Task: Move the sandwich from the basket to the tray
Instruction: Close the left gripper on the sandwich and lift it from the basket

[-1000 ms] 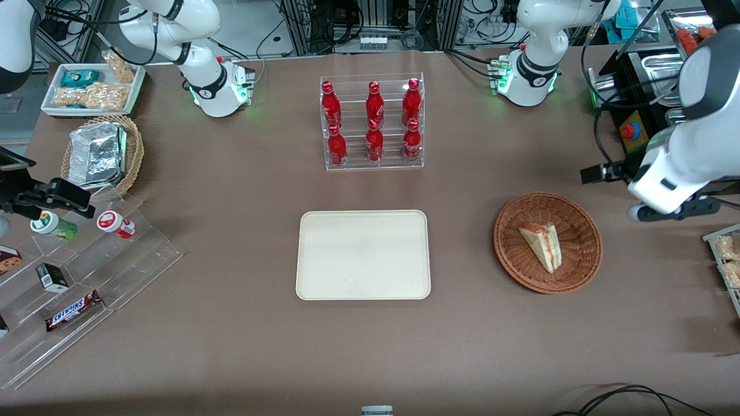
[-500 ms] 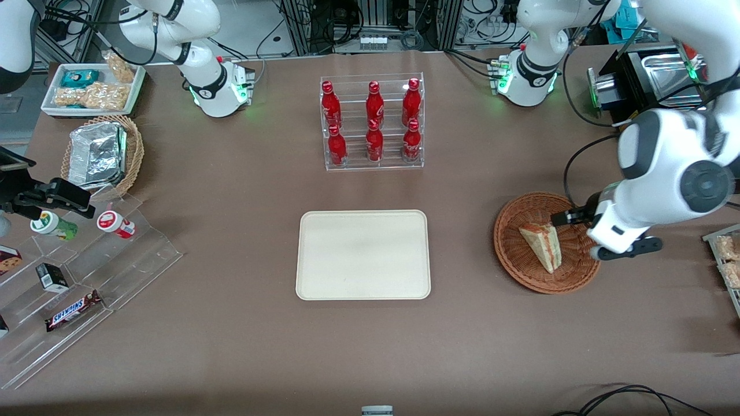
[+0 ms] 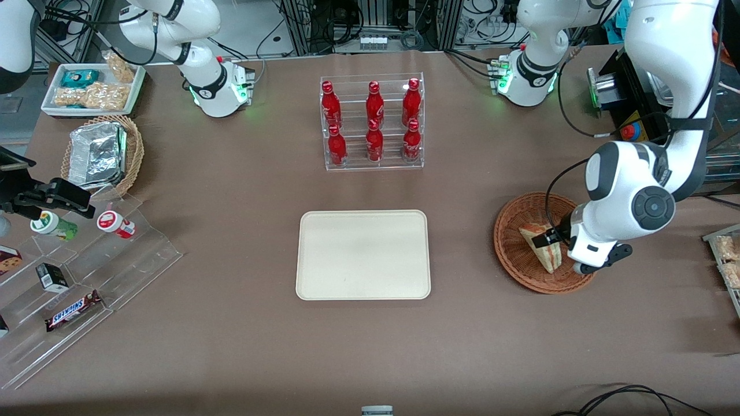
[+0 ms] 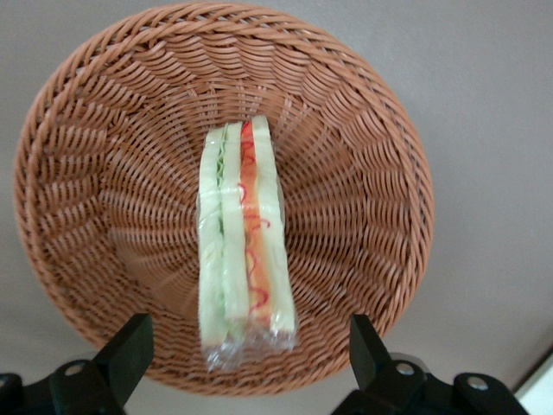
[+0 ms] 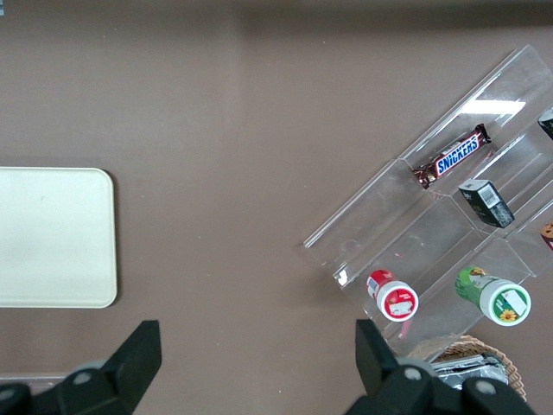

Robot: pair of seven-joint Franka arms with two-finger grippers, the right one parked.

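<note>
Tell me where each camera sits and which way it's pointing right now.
Front view: high, facing both arms; the gripper is over the clear-wrapped triangular sandwich.
Left wrist view: looks down past open fingers into the round reddish-brown wicker basket.
Right wrist view: looks down between its own fingers at the table, with the cream rectangular plastic tray at the left edge.
Shared: front and left wrist views show sandwich and basket; front and right wrist views show the tray.
</note>
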